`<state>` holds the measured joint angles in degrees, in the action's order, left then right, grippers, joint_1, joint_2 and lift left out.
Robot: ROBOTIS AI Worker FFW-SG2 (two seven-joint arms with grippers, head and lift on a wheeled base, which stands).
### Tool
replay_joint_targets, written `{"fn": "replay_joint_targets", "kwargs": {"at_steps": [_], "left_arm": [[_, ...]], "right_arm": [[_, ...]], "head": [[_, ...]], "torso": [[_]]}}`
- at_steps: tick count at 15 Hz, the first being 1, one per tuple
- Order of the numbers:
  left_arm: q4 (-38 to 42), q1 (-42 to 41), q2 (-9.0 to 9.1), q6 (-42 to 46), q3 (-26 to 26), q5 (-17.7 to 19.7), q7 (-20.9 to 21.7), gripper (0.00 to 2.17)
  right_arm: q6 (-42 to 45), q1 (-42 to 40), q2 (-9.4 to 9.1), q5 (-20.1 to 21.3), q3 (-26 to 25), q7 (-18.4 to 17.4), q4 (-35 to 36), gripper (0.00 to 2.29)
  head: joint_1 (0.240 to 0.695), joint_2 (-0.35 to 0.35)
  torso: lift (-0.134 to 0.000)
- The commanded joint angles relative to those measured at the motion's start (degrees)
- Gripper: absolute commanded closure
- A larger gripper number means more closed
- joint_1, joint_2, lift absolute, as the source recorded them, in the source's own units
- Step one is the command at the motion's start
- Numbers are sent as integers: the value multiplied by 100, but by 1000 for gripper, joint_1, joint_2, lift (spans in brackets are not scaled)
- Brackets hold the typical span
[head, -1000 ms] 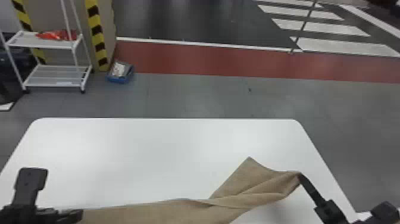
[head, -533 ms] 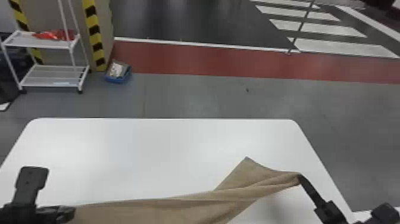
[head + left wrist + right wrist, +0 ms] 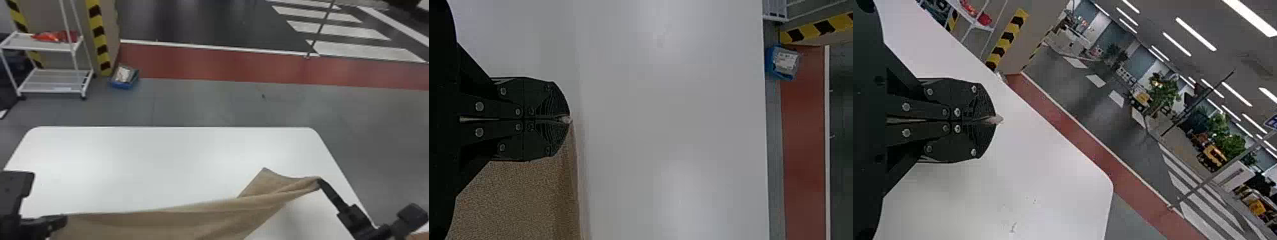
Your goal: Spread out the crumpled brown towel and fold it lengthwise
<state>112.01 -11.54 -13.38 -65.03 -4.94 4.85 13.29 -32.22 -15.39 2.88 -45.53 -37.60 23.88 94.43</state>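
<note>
In the head view the brown towel [image 3: 178, 220] stretches between my two grippers over the near part of the table, creased lengthwise, with one pointed corner up near the right end. My left gripper [image 3: 63, 220] pinches its left end at the lower left. My right gripper [image 3: 319, 183] holds the right end above the table's right side. In the left wrist view the left gripper [image 3: 568, 120] is closed on a bit of the towel [image 3: 514, 200]. The right wrist view has the right gripper [image 3: 995, 120] closed, with no cloth in sight at its fingertips.
The white table [image 3: 159, 159] has its far edge and rounded corners in the head view. On the floor beyond stand a white shelf cart [image 3: 54, 79] and a blue box [image 3: 123, 83], at the far left. A striped pillar [image 3: 100, 41] rises beside them.
The towel between the grippers has been drawn straighter, its middle twist smoothed. The left gripper has closed on its end and the right stays closed on the other, the left slightly shifted and the right nearly still.
</note>
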Motion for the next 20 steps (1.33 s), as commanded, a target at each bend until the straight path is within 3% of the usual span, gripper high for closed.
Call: {"fn": "replay_joint_targets", "kwargs": {"at_steps": [1,3,5,8,10,11,15,17,20], "left_arm": [[910,-235,11,-437,-341,218,112,1389],[1578,-305,46,-982,-605,446,235,1389],[1859,-165,72,-1105,-657,455,262,1389],[1525,767,134,-1386,-613,464,253,1389],[857,1233,134,-1105,-693,622,226,1389],[506,1426,125,-859,-701,701,235,1389],[-241,1953,64,-419,-693,815,182,1389],[-531,2235,11,-296,-701,868,165,1389],[-786,2542,-15,-244,-772,912,147,1389]], "right_arm": [[-1203,326,300,-9,-151,-59,418,1868],[-1801,642,547,9,-115,-410,664,1868],[-2100,1187,634,-9,-36,-771,673,1868],[-2328,1952,758,378,429,-894,225,1865],[-2082,2145,995,782,1001,-612,-136,1868],[-1924,2154,986,1222,1159,-472,-136,1868],[-1924,2084,1065,2540,1115,416,-30,1865],[-2153,2075,1250,2760,843,750,-30,1865],[-2838,2224,1531,2707,385,1022,-30,1865]], "head": [[695,-190],[695,-176],[695,-172],[695,-161],[695,-139],[695,-109],[695,-70],[695,-74],[695,-108]], "torso": [[0],[0],[0],[0],[0],[0],[0],[0],[0]]}}
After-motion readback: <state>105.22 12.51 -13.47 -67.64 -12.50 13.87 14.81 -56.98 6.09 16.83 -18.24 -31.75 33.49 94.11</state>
